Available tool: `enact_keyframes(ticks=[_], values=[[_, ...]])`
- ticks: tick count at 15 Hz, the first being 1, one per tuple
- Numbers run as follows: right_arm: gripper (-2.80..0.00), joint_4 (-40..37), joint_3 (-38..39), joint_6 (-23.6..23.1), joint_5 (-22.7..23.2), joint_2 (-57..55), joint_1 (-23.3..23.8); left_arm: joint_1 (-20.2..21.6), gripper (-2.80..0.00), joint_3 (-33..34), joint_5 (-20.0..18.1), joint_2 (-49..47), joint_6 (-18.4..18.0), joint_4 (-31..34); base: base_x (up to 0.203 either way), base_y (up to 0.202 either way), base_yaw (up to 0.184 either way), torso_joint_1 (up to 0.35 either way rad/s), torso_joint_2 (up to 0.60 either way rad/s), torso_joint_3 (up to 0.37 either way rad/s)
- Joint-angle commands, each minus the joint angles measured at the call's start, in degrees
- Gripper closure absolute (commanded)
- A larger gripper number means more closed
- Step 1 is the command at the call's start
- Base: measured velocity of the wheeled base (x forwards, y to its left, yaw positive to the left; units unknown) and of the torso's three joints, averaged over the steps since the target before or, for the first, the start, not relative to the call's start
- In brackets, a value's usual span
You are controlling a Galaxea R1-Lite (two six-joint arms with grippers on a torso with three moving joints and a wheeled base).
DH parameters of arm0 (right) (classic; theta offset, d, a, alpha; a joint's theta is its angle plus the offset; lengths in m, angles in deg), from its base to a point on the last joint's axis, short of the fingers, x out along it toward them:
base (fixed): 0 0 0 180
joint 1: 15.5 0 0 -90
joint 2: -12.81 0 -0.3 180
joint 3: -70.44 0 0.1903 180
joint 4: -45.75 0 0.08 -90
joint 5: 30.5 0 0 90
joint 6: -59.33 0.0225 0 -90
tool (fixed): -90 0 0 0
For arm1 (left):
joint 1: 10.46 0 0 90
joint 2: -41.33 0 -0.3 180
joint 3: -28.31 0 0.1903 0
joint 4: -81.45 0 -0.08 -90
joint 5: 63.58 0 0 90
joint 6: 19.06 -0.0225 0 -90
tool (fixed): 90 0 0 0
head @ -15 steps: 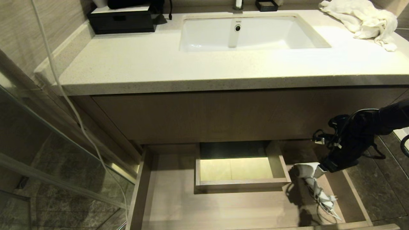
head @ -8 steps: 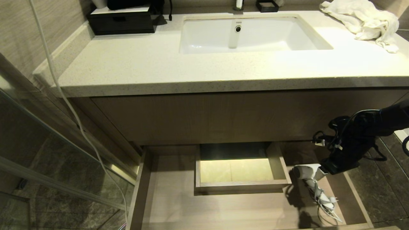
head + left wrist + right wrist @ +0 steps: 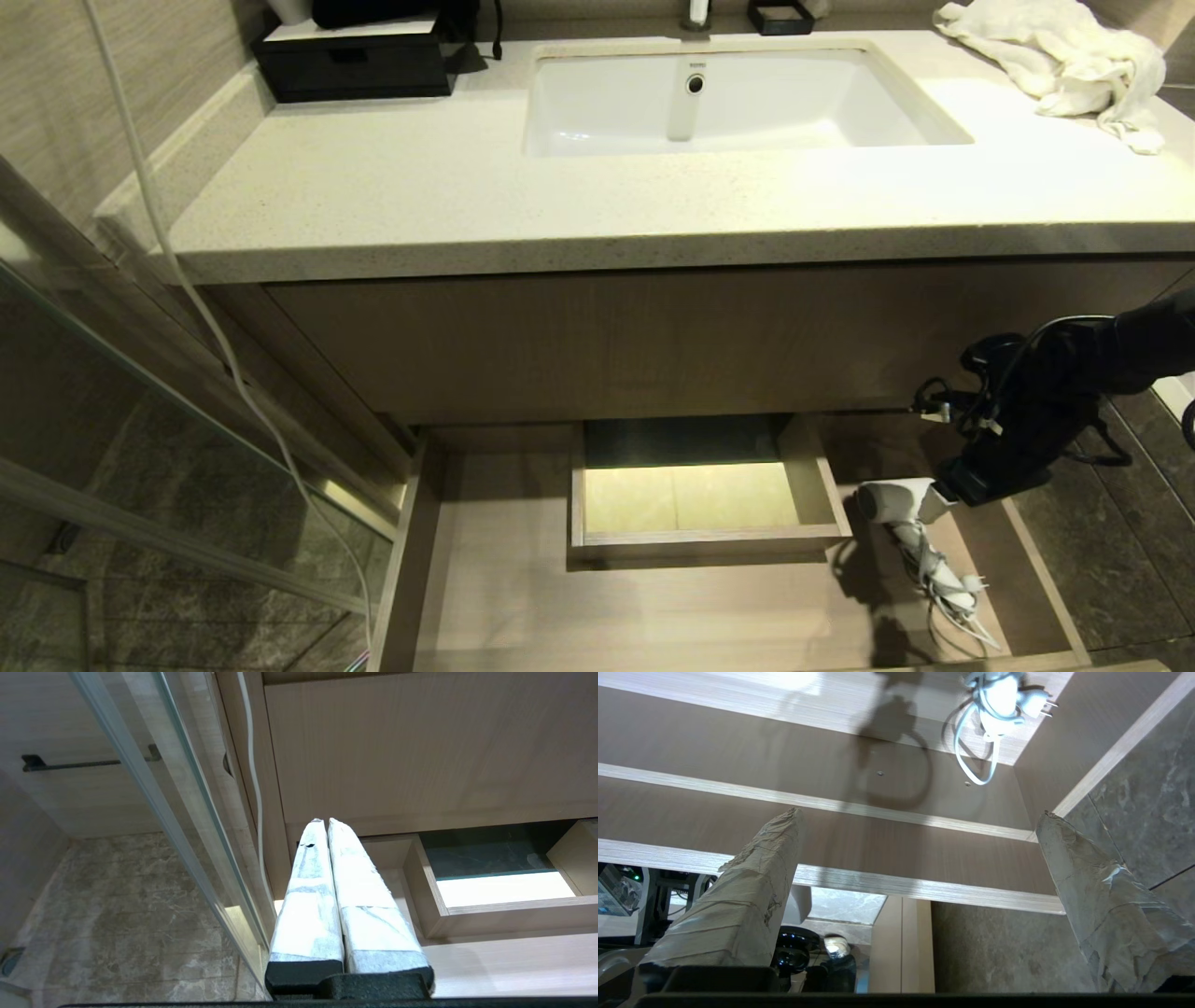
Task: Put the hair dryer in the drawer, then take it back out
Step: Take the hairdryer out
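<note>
The wide wood-grain drawer stands pulled out under the vanity, with a boxed notch at its rear. The white hair dryer lies at the drawer's right end, its cord-wound handle pointing toward the front. My right gripper hangs just right of the barrel. In the right wrist view it is open with nothing between its fingers, and the hair dryer's cord and plug lie on the drawer floor beyond. My left gripper is shut and empty in front of the drawer's left end.
A stone countertop with a sink overhangs the drawer. On it sit a white towel and a black box. A glass partition and a hanging white cable stand at the left. Dark tiled floor lies right of the drawer.
The whole head view has barely changed. The right arm and the hair dryer keep their places in the drawer's right end.
</note>
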Motion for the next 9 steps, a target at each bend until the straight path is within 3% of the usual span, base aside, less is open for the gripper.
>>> enact_keyframes(ticks=[1, 9], values=[[-2.80, -0.14, 0.02, -0.01, 0.01, -0.05, -0.26, 0.02, 0.00, 2.29, 0.26, 0.00, 1.08, -0.05, 0.000, 0.000, 0.000, 0.000, 0.00, 0.000], [-2.80, 1.88, 0.11, 0.08, -0.17, -0.49, -0.54, 0.02, 0.00, 2.29, 0.40, 0.00, 2.78, -0.23, 0.000, 0.000, 0.000, 0.000, 0.00, 0.000]])
